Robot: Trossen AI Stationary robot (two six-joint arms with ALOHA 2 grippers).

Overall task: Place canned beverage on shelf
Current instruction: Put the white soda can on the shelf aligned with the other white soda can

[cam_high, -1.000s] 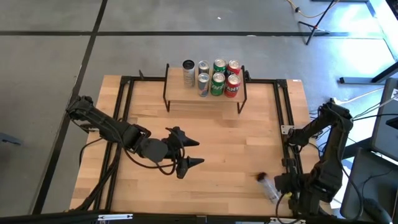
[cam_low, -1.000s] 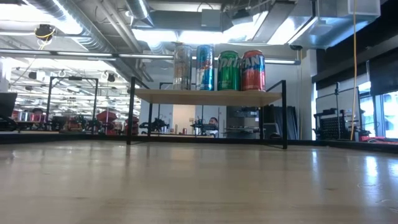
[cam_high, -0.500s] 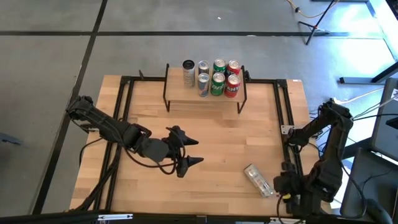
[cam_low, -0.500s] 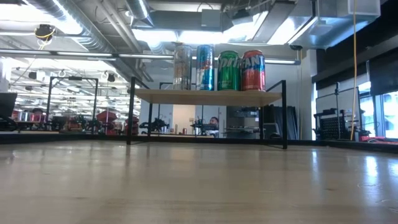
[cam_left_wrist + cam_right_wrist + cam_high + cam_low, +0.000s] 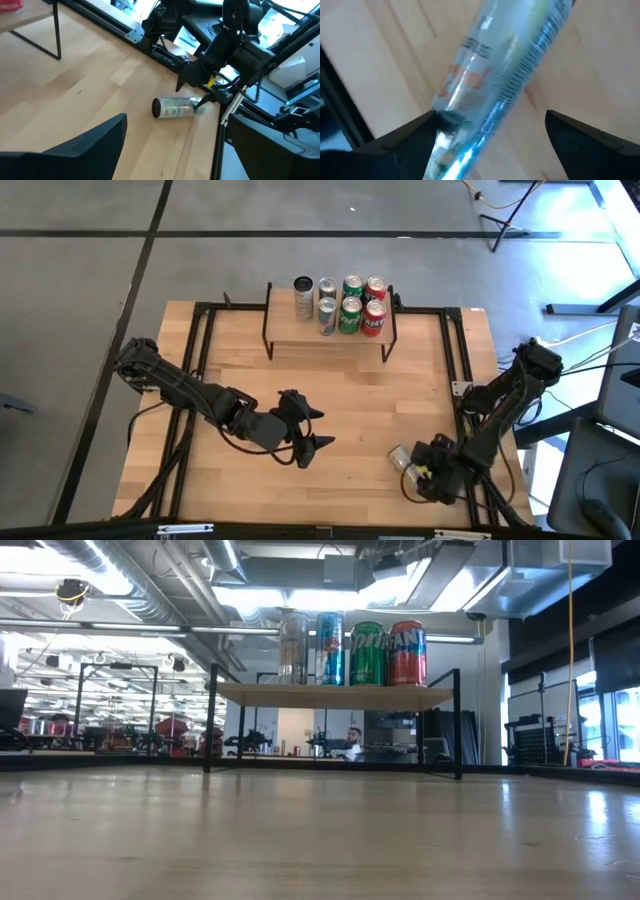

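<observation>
Wooden table (image 5: 340, 395), right gripper (image 5: 418, 470) open around toppled can (image 5: 400, 459) (left gripper (image 5: 312, 430) open, empty)

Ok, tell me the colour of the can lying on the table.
Silver can, with some orange print; clearest in the left wrist view.

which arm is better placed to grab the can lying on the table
The right. Its end effector is already at the silver can, which lies on its side near the table's front right, with open fingers on either side of it. The left end effector hovers open mid-table, well apart from the can.
</observation>
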